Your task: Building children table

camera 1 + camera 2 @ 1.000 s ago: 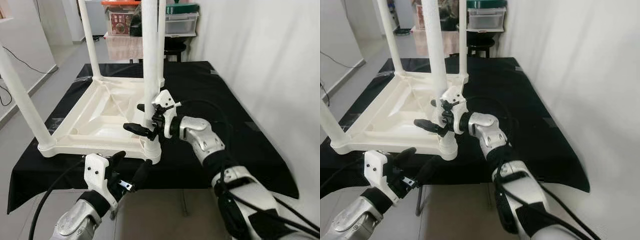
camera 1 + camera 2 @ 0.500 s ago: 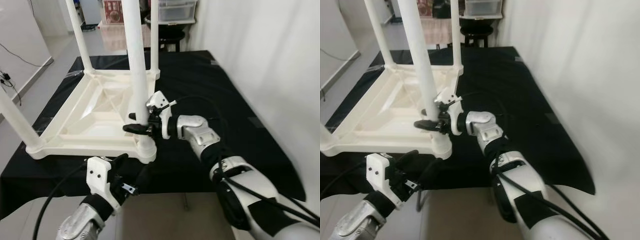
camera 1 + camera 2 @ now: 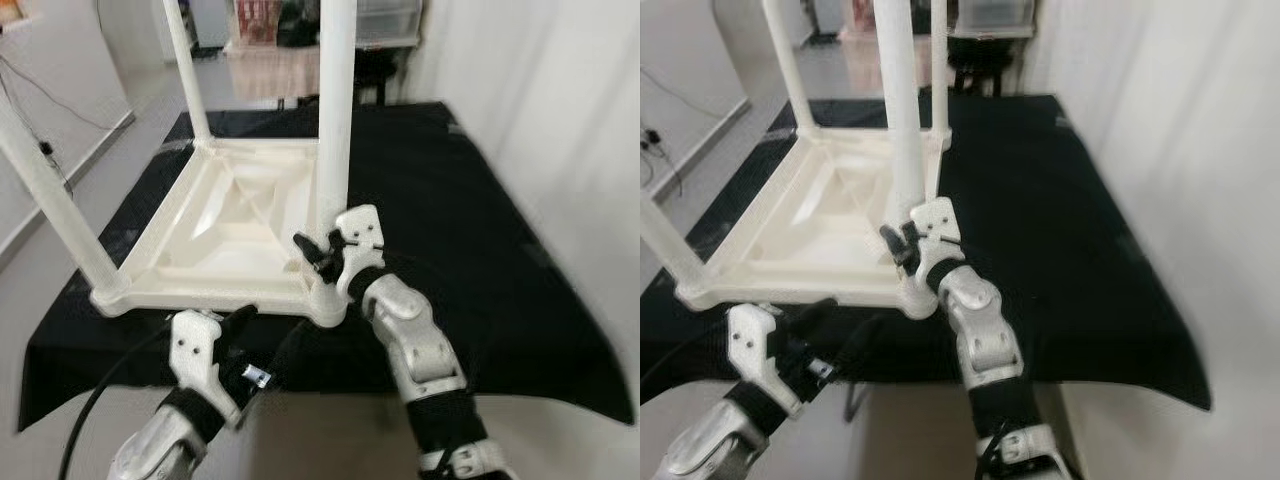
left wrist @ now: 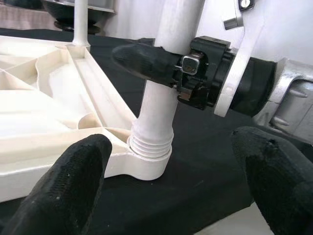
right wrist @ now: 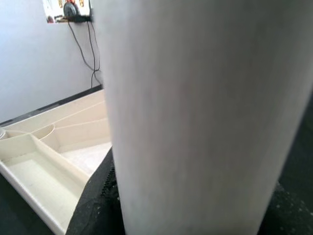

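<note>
table: white plastic children's table point(image 3: 215, 215) lies upside down on black cloth point(image 3: 480, 230), so the corner sockets face up for the legs.
leg: white round plastic leg point(image 3: 334, 130) stands upright in the near corner socket point(image 4: 149, 164), threads showing; looks not fully seated.
right gripper point(image 3: 318, 250): fingers clamped on the leg just above the socket, probably to twist it.
left gripper point(image 3: 262, 335): fingers spread, holding nothing; leg base lies ahead, between the two pads, untouched.

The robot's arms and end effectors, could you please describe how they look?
Both arms are silver metal. Each end effector has a white housing and two long black padded fingers: left end effector, right end effector. A black cable loops beside the left arm.
</note>
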`<state>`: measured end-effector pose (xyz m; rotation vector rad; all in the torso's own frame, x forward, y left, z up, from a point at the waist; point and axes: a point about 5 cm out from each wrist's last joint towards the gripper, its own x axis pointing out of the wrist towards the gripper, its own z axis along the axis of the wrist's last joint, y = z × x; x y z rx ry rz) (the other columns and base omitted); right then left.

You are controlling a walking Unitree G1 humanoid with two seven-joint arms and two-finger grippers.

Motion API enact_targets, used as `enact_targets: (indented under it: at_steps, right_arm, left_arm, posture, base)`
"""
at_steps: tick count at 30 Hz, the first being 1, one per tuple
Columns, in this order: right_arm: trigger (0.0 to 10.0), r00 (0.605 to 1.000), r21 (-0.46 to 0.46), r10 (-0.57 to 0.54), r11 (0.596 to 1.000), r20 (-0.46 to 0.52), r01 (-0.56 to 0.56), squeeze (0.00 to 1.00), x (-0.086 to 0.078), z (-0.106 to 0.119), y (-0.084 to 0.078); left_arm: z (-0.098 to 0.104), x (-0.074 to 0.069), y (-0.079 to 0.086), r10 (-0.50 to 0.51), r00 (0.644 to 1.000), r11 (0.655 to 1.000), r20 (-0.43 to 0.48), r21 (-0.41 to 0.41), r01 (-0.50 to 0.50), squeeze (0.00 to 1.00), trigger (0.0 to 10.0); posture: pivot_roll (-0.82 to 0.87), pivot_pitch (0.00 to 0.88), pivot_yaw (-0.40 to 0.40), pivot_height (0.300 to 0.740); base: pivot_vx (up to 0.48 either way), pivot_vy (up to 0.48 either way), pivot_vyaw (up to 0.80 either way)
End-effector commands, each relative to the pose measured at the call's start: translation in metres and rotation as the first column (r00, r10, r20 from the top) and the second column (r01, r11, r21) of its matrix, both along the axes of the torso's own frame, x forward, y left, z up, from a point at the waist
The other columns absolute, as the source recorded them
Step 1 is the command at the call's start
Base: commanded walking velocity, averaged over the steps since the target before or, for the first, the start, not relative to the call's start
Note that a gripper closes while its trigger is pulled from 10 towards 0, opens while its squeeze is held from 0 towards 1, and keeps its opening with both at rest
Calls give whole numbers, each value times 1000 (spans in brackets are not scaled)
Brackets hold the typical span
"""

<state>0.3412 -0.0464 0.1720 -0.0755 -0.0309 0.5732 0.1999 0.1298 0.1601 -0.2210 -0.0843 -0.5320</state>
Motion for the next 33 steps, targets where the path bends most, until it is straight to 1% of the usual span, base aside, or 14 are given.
enact_targets:
  at_steps: [1, 2, 3, 4, 5, 9, 13, 14, 15, 17, 19, 22, 27, 33]
  right_arm:
    - [0, 991, -48, 11, 999, -134, -18, 0, -2, -31, 10]
    - [4941, 992, -55, 15, 998, -123, -22, 0, 5, -27, 13]
    - [4941, 992, -55, 15, 998, -123, -22, 0, 5, -27, 13]
    - [10000, 993, -42, 58, 997, -104, -63, 322, 10, -20, 17]
    - [10000, 988, -25, 121, 992, -91, -124, 1000, 10, -14, 21]
    - [10000, 967, 31, 250, 968, -50, -248, 1000, 9, 3, 27]
    - [10000, 900, 54, 436, 898, 1, -436, 1000, 5, 22, 28]
    - [10000, 864, 26, 504, 863, 8, -504, 0, 6, 24, 26]
    - [10000, 864, 26, 504, 863, 8, -504, 0, 6, 24, 26]
    - [10000, 805, -27, 593, 805, 6, -593, 0, 9, 25, 22]
    - [10000, 793, -45, 609, 793, 5, -608, 0, 13, 25, 19]
    - [10000, 783, -48, 622, 782, -2, -621, 0, 24, 30, 18]
    - [10000, 785, -39, 620, 784, -15, -620, 0, 28, 33, 18]
    - [10000, 795, 51, 605, 796, -36, -603, 0, 31, 27, 15]
  left_arm:
    - [-4, -1, -1, -17, 1000, 1000, -21, 3, 17, 0, 10000]
    - [-4, -1, -1, -22, 999, 1000, -24, 1, 22, 0, 10000]
    - [-4, -1, -1, -22, 999, 1000, -24, 1, 22, 0, 10000]
    - [-3, -3, -1, -21, 999, 1000, -26, -4, 21, 0, 10000]
    - [-3, -4, -1, -16, 1000, 1000, -26, -7, 16, 0, 10000]
    - [-2, -6, 0, -9, 1000, 1000, -28, -5, 9, 0, 10000]
    - [-1, -7, 0, -5, 1000, 1000, -30, -6, 5, 0, 10000]
    - [-1, -8, 0, -4, 1000, 1000, -31, -4, 4, 0, 10000]
    - [-1, -8, 0, -4, 1000, 1000, -31, -4, 4, 0, 10000]
    - [-1, -7, 0, -9, 999, 1000, -34, -4, 8, 0, 10000]
    - [-1, -7, 0, -13, 999, 1000, -36, -5, 13, 0, 10000]
    - [-2, -7, 2, -22, 999, 1000, -43, -7, 21, 0, 10000]
    - [-2, -7, 2, -17, 999, 1000, -45, -6, 16, 0, 10000]
    - [-1, -7, 4, -6, 999, 1000, -44, -4, 6, 0, 10000]
  posture:
    - [8, 87, -11, 740]
    - [5, 94, -9, 740]
    - [5, 94, -9, 740]
    - [9, 102, -10, 740]
    - [12, 108, -10, 740]
    - [22, 111, -14, 740]
    - [22, 123, -5, 740]
    - [21, 123, -2, 740]
    - [21, 123, -2, 740]
    - [20, 123, 5, 740]
    - [27, 116, 4, 740]
    - [34, 114, 5, 740]
    - [44, 114, 3, 740]
    - [62, 121, 1, 740]
  base:
    - [0, 0, 0]
    - [0, 0, 0]
    - [0, 0, 0]
    - [0, 0, 0]
    - [0, 0, 0]
    - [0, 0, 0]
    - [0, 0, 0]
    - [0, 0, 0]
    - [0, 0, 0]
    - [0, 0, 0]
    - [0, 0, 0]
    - [0, 0, 0]
    - [0, 0, 0]
    - [0, 0, 0]
